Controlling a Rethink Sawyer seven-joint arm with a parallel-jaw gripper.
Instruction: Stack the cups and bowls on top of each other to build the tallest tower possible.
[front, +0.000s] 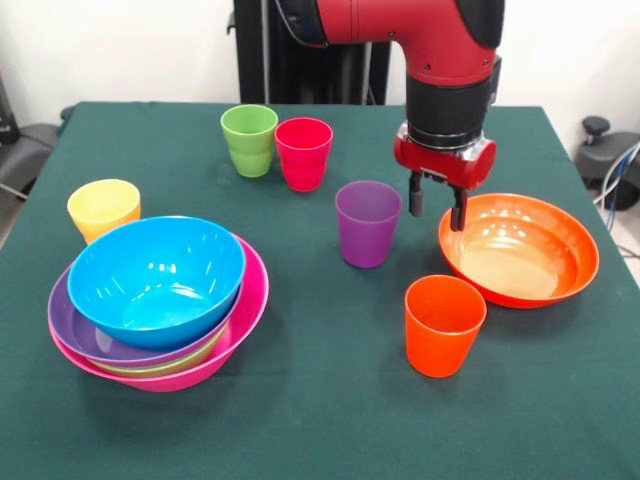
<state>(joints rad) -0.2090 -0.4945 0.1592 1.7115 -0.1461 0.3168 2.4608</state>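
Parted and empty: the two dark fingers of the red-and-black gripper, hanging straight down with a clear gap between them. Directly under the fingertips, the left rim of the wide glossy orange plastic bowl, upright and alone on the green cloth-covered table; one finger apparently over the rim's edge, the other just outside it, contact impossible to confirm. A round bowl, so no long axis to match; only the thin rim wall offers a pinch, probably the next thing to line up.

Just beside the fingers, toward picture left, the small purple tapered plastic cup; in front, the orange tumbler. Farther back and left, the green cup touching the red cup.

Well apart, across the cloth: the tower of nested bowls, blue within purple, green and pink, the yellow cup just behind it. Open cloth between bowl and tower, save the purple cup near the path.
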